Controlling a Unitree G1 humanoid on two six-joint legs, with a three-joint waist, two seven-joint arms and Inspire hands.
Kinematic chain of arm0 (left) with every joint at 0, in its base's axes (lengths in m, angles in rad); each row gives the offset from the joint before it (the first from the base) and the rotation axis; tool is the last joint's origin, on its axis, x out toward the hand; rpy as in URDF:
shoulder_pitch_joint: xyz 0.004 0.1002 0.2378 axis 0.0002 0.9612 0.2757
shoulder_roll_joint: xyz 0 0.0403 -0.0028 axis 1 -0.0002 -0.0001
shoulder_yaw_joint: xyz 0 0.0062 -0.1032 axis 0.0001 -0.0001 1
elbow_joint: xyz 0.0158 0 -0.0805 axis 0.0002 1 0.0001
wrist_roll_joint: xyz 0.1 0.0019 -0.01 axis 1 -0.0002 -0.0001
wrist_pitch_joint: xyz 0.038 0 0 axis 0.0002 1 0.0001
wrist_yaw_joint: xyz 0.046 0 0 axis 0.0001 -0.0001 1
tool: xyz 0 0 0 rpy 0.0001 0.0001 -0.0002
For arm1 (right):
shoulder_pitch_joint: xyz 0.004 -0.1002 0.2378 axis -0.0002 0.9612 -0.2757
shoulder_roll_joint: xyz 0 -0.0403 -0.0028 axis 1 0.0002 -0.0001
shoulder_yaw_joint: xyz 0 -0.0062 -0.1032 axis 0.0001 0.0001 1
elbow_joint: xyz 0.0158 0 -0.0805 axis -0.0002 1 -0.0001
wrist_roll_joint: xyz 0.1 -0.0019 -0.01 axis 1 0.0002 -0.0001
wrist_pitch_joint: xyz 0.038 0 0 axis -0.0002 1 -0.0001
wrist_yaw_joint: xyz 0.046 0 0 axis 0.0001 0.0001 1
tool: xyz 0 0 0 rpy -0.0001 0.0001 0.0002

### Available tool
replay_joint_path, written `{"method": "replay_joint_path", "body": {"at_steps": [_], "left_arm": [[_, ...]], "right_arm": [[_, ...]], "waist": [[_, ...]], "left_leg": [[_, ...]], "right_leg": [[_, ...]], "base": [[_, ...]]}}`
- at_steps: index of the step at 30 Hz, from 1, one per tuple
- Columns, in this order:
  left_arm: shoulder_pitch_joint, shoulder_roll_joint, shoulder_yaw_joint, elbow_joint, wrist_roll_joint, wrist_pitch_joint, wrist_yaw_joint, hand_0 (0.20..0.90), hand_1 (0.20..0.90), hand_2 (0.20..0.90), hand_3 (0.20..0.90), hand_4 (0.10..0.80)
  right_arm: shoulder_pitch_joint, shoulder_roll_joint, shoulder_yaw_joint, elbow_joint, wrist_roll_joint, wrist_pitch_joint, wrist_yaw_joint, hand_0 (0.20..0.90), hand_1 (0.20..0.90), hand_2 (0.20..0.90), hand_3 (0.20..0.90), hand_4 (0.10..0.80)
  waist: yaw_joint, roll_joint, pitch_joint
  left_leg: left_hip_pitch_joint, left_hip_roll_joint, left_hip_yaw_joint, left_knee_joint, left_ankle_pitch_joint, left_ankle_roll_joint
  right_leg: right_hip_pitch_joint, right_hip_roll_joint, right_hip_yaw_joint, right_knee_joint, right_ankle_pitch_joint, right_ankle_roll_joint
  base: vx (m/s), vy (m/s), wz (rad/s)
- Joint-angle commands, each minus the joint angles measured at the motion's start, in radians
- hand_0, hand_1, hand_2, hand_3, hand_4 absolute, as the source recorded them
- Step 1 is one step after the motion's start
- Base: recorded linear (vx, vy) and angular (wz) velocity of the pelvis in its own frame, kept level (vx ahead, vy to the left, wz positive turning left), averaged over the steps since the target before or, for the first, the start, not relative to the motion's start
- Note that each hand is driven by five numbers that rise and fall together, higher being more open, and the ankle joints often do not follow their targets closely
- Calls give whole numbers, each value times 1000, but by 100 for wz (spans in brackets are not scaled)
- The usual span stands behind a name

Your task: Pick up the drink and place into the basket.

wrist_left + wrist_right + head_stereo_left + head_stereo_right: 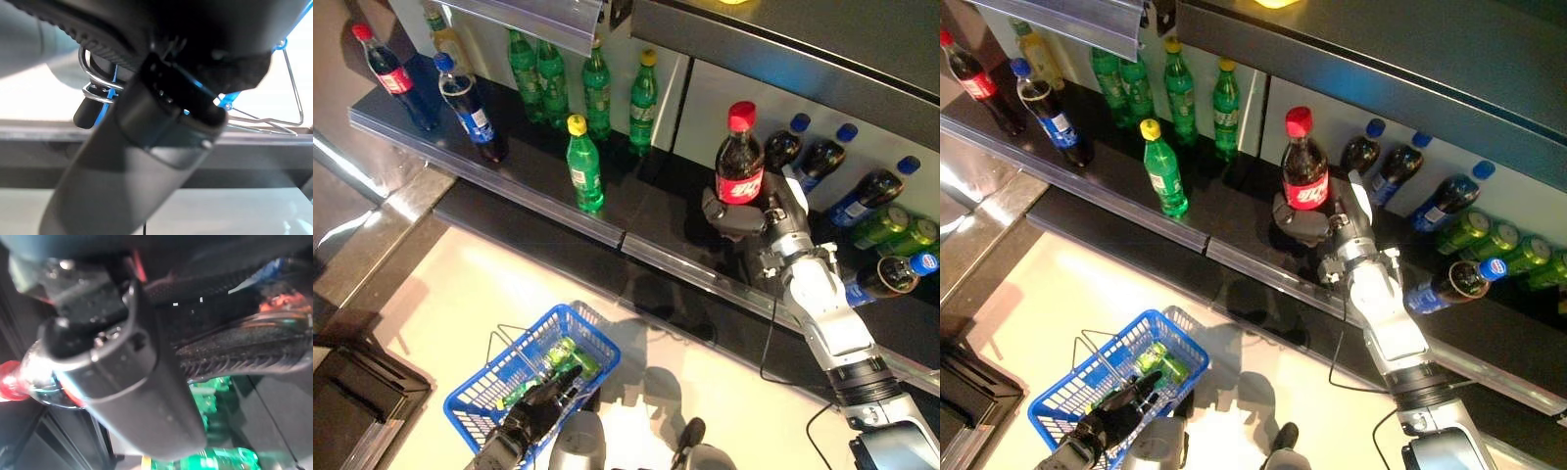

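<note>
My right hand (740, 213) wraps the cola bottle (740, 157) at the shelf (538, 201)
The bottle stands upright with its red cap on top, my fingers curled round its lower body, to the right of 1 lone green bottle (584, 164). My left hand (536, 409) clasps the wire handle (95, 85) of the blue basket (499, 382), near and to the left, with green cans (570, 357) inside

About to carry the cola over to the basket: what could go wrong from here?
The right hand grips the cola bottle low, so the tall bottle could tip or slip. Bottles stand close behind and could be knocked. The basket, held by the left hand, already holds green drinks, leaving less room.
</note>
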Motion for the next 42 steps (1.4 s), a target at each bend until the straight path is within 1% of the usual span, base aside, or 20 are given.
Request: {"method": "replay_joint_path", "body": {"at_steps": [1,3,6,7,9,10,12,16,18,20,24,31,36,42], "left_arm": [[-21,-17,-47,-148,-103,-165,-204,300,300,300,200,100],[-16,-20,-42,-190,-109,-170,-218,300,300,300,200,100],[-3,-25,-46,-331,-126,-189,-238,300,300,300,200,100],[-1,-25,-48,-343,-127,-189,-237,300,300,300,200,100],[8,-21,-62,-450,-145,-192,-240,300,300,300,200,100],[9,-20,-65,-475,-144,-193,-243,300,300,300,200,100],[7,-13,-74,-528,-148,-192,-238,300,300,300,200,100],[-4,8,-103,-683,-169,-182,-219,300,300,300,200,100],[-8,16,-111,-719,-168,-182,-219,300,300,300,200,100],[-19,33,-129,-800,-174,-174,-208,300,300,300,200,100],[-27,47,-143,-856,-171,-173,-221,300,300,300,200,100],[-57,87,-175,-1002,-166,-156,-238,300,300,300,200,100],[-74,114,-187,-1121,-170,-122,-263,300,300,300,200,100],[-79,126,-196,-1198,-184,-88,-298,300,300,300,200,100]], "right_arm": [[-24,-13,-11,-103,8,-170,-15,300,300,300,200,100],[-10,-5,-10,-103,14,-176,-12,300,300,300,200,100],[8,23,0,-106,26,-185,-7,300,300,300,200,100],[10,25,1,-106,27,-186,-7,300,300,300,200,100],[17,39,16,-108,25,-194,-13,300,300,300,200,100],[17,42,20,-108,27,-196,-14,300,300,300,200,100],[16,47,30,-109,24,-198,-18,300,300,300,200,100],[5,53,74,-115,14,-196,-38,300,300,300,200,100],[-1,52,87,-115,13,-197,-40,300,300,300,200,100],[-11,54,117,-119,14,-193,-40,300,300,300,200,100],[-14,53,146,-132,8,-186,-42,300,300,300,200,100],[-45,60,206,-136,-6,-171,-71,300,300,300,200,100],[-73,65,249,-144,-12,-158,-71,300,300,300,200,100],[-80,82,292,-143,-28,-148,-63,300,300,300,200,100]], "waist": [[15,41,-286],[21,42,-289],[39,44,-292],[40,44,-293],[58,45,-295],[61,45,-296],[70,45,-297],[95,42,-302],[102,41,-302],[120,38,-301],[130,34,-305],[157,26,-304],[180,19,-305],[200,13,-311]], "left_leg": [[62,36,29,-60,4,0],[66,36,23,-61,4,1],[66,36,6,-63,6,4],[67,37,4,-63,6,4],[64,36,-13,-65,9,5],[64,35,-18,-65,9,5],[62,36,-27,-66,11,5],[52,35,-54,-66,18,4],[49,34,-62,-66,20,4],[49,32,-78,-66,21,1],[41,27,-93,-66,27,2],[38,22,-119,-66,30,1],[33,17,-139,-66,33,-1],[26,11,-158,-66,35,-2]], "right_leg": [[-24,2,-21,39,29,-33],[-17,7,-25,39,23,-36],[-6,17,-36,45,11,-45],[-5,18,-38,46,10,-46],[3,24,-52,52,1,-50],[5,25,-56,53,-2,-51],[9,29,-65,57,-6,-53],[22,37,-94,59,-15,-56],[25,39,-101,60,-16,-57],[35,45,-113,65,-24,-59],[36,49,-121,64,-25,-61],[44,59,-124,70,-37,-67],[49,63,-127,71,-42,-68],[53,62,-134,73,-46,-66]], "base": [[-53,-16,1],[-41,-12,4],[-54,-16,14],[-33,-18,11],[-34,-16,8],[-31,-13,11],[-15,-9,16],[-2,-2,15],[-3,-4,20],[10,-9,10],[9,-4,16],[16,-9,6],[4,-3,3],[6,1,1]]}}
